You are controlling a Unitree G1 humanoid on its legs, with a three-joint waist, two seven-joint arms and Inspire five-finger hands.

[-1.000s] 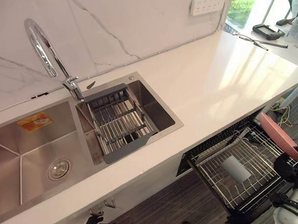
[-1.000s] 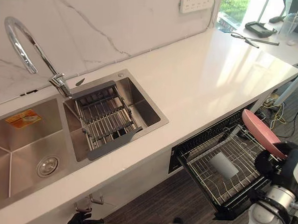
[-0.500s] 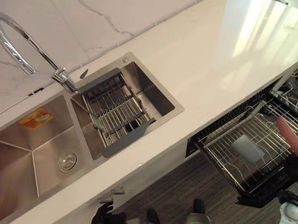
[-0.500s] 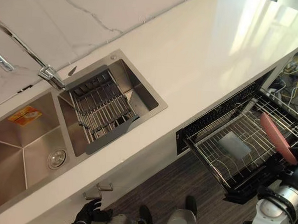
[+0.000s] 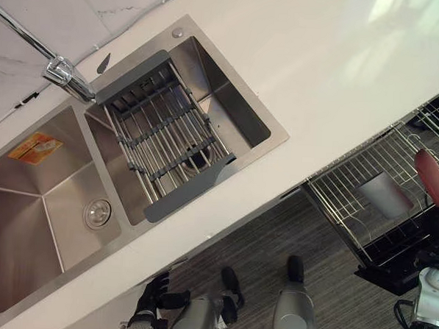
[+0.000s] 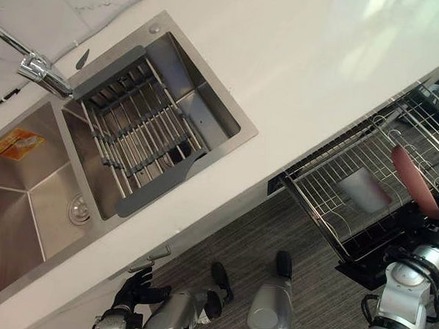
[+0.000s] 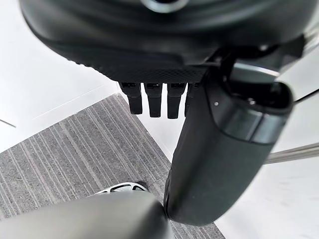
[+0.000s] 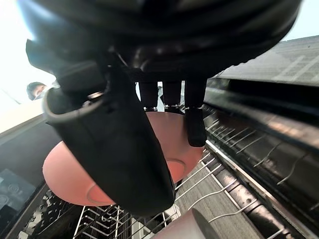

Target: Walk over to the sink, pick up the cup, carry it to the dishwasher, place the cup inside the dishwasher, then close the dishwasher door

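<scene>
Pale cup (image 6: 363, 189) in dishwasher rack (image 6: 319, 205), pink plate (image 6: 414, 182) beside

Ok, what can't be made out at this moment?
- Cup in the rack: too small in the eye views to tell which way its mouth faces.
- Faucet: spout cut off by the eye views' left edge.
</scene>
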